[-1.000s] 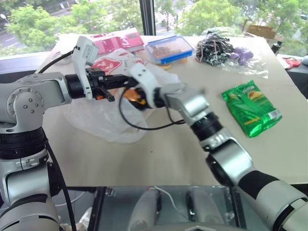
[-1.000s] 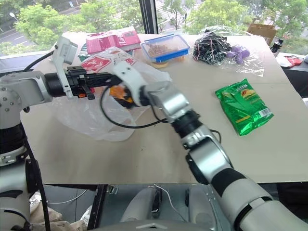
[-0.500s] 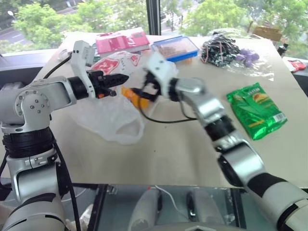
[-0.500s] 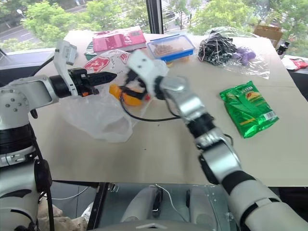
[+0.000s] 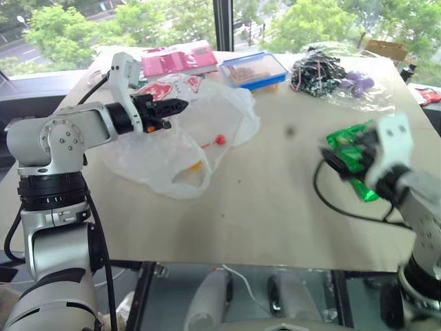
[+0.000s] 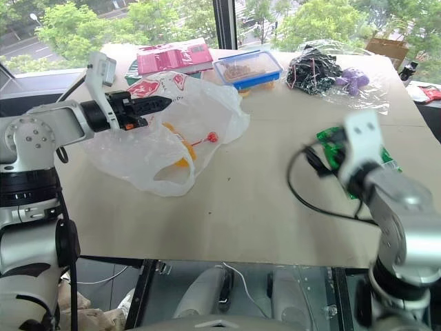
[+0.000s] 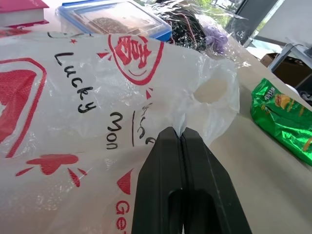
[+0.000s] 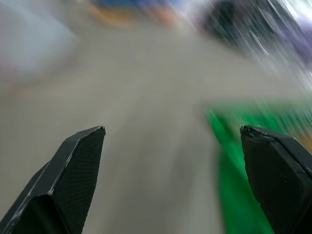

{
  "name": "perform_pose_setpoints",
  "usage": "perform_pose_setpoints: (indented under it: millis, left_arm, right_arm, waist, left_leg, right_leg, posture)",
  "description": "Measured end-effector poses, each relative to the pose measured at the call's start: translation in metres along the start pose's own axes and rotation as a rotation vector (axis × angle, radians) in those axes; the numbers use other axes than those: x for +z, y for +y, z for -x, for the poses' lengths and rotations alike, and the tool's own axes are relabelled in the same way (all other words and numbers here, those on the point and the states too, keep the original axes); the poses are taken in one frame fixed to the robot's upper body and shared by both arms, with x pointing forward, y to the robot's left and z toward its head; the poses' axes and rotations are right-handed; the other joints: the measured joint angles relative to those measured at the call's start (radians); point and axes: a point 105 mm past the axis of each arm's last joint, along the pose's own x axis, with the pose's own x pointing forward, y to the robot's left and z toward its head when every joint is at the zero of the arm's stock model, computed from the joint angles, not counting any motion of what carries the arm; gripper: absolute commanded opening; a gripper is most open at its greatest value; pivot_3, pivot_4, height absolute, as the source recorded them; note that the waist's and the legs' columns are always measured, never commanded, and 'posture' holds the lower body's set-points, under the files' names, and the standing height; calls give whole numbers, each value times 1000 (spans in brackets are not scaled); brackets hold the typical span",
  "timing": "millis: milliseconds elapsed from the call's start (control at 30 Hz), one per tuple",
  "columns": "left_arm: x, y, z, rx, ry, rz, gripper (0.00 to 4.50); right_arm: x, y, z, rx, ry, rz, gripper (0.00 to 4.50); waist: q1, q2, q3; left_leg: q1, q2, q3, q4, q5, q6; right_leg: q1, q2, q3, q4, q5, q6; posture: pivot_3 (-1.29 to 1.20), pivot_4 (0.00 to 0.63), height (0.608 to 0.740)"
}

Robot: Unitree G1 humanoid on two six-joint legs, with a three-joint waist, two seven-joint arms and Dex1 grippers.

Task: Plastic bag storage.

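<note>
Left hand (image 7: 181, 134) pinched fully together on a thin fold of the plastic bag (image 5: 176, 141), lifting that edge well off the counter (image 5: 262, 207). Bag otherwise spread crumpled over the counter's left half: thin, translucent white film, wrinkled, printed with red logos and black lettering, loop handle sagging toward the near edge. Something small, orange and red, dimly visible through the film. Behind the bag, a flat pink box (image 5: 178, 58) and a rectangular clear container with a blue lid (image 5: 253, 70). Farther right, a tangle of dark items in clear crinkled wrapping (image 5: 324, 72). Glossy green snack packet (image 7: 285, 122) flat on the right side. Right hand (image 8: 173, 134) spread wide, holding nothing, above the counter near that packet.
</note>
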Motion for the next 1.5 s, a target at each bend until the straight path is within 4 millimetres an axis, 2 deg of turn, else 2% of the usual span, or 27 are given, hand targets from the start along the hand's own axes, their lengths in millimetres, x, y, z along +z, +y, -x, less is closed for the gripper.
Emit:
perform_pose_setpoints:
  millis: [33, 100, 200, 300, 400, 600, 800, 833, 867, 967, 1000, 1067, 1133, 1200, 1300, 1433, 1500]
  left_arm:
    - [-2, -1, -4, -11, 9, -3, 0]
    - [-2, -4, -6, -26, 12, -6, 0]
    - [3, -5, -8, -39, 3, -17, 0]
    - [4, -6, -8, -46, -2, -26, 0]
    - [4, -6, -9, -51, 0, -26, 0]
    - [5, -7, -7, -49, 1, -37, 0]
    - [5, -8, -4, -44, 12, -50, 0]
    - [6, -8, -2, -41, 10, -53, 0]
    - [7, -8, -1, -38, 9, -58, 0]
    - [6, -6, 2, -27, 13, -58, 0]
    - [6, -6, 2, -27, 16, -55, 0]
    - [6, -7, 2, -28, 17, -53, 0]
    - [6, -7, 2, -28, 17, -53, 0]
    - [6, -7, 2, -28, 17, -52, 0]
    - [6, -6, 2, -27, 16, -48, 0]
    - [10, -6, 1, -28, 9, -47, 0]
    - [9, -4, 1, -25, 11, -40, 0]
  right_arm:
    - [-7, -10, 5, -60, 12, -52, 4475]
    - [-9, -13, 9, -83, 9, -73, 4475]
    - [-32, -33, 25, -178, 11, -246, 4475]
    - [-38, -43, 26, -200, -10, -368, 4475]
    - [-40, -44, 18, -174, -6, -442, 4475]
    - [-67, -48, -9, -114, 73, -507, 4475]
    - [-71, -50, -27, -85, 48, -477, 4475]
    - [-71, -51, -31, -82, 34, -483, 3962]
    - [-72, -52, -33, -84, 28, -487, 3702]
    - [-75, -56, -38, -94, 4, -490, 2218]
    - [-75, -56, -40, -93, -1, -485, 1856]
    - [-74, -52, -43, -73, -12, -473, 781]
    - [-72, -44, -45, -33, -33, -466, 74]
    - [-71, -37, -43, 10, -40, -474, 74]
    - [-59, -14, -33, 157, -67, -481, 74]
    - [-18, 25, -8, 399, -155, -355, 74]
    - [-4, 43, 2, 495, -181, -317, 74]
  waist:
    - [-3, 0, 0]
    - [-4, 0, 0]
    - [0, 0, 0]
    - [-4, 1, 0]
    - [-3, 1, 0]
    - [-2, 1, 0]
    - [-8, -1, -1]
    - [-9, -1, -1]
    - [-10, -1, -1]
    - [-11, -1, -1]
    - [-12, -1, -1]
    - [-16, -1, -1]
    - [-19, -1, -1]
    - [-21, -1, -1]
    - [-21, 1, 0]
    - [-21, 2, 1]
    - [-21, 2, 1]
  left_leg:
    - [1, 0, 2, 0, 0, 0]
    - [2, 1, 2, 0, 0, 0]
    - [2, 1, 0, 0, 0, 0]
    - [3, 1, 1, 0, 0, 0]
    - [4, 1, 0, 0, 0, 0]
    - [3, 1, 0, 0, 0, 0]
    - [13, 2, 1, -1, 0, 0]
    - [16, 2, 1, -2, 0, 0]
    - [17, 2, 1, -2, 0, 0]
    - [17, 3, 0, -2, 0, 1]
    - [17, 3, 0, -2, 0, 1]
    - [17, 3, 0, -2, 0, 1]
    - [17, 3, 0, -4, 0, 0]
    - [17, 3, 0, -5, 0, 0]
    - [15, 3, 0, -5, 0, 0]
    - [14, 3, -1, -5, 0, 1]
    - [14, 3, -1, -5, 0, 1]
  right_leg:
    - [0, 0, 2, 1, 0, 0]
    - [0, 1, 1, 1, 0, 0]
    - [1, 2, -1, 1, 0, 0]
    - [3, 1, 0, 1, 0, 0]
    - [3, 1, -1, 1, 0, 0]
    - [3, 1, 0, 0, 0, 0]
    - [13, 1, 0, -2, 0, 0]
    - [16, 1, 0, -4, 0, 0]
    - [18, 1, -1, -5, 0, 0]
    - [18, 2, -1, -7, 0, 0]
    - [18, 2, -1, -7, 0, 0]
    - [18, 2, -1, -7, 0, 0]
    - [18, 2, -1, -7, 0, 0]
    - [17, 2, -1, -7, 0, 0]
    - [15, 2, 0, -7, 0, 0]
    - [15, 1, -1, -8, 0, 0]
    - [15, 2, -2, -9, 0, 0]
  posture:
    - [0, 150, 732]
    - [0, 150, 732]
    - [0, 150, 732]
    - [0, 150, 732]
    - [0, 150, 732]
    - [0, 150, 732]
    - [0, 150, 732]
    - [0, 150, 732]
    - [0, 150, 732]
    - [0, 150, 732]
    - [0, 150, 732]
    - [0, 150, 732]
    - [0, 150, 732]
    - [0, 150, 732]
    - [0, 150, 732]
    - [0, 150, 732]
    - [0, 150, 732]
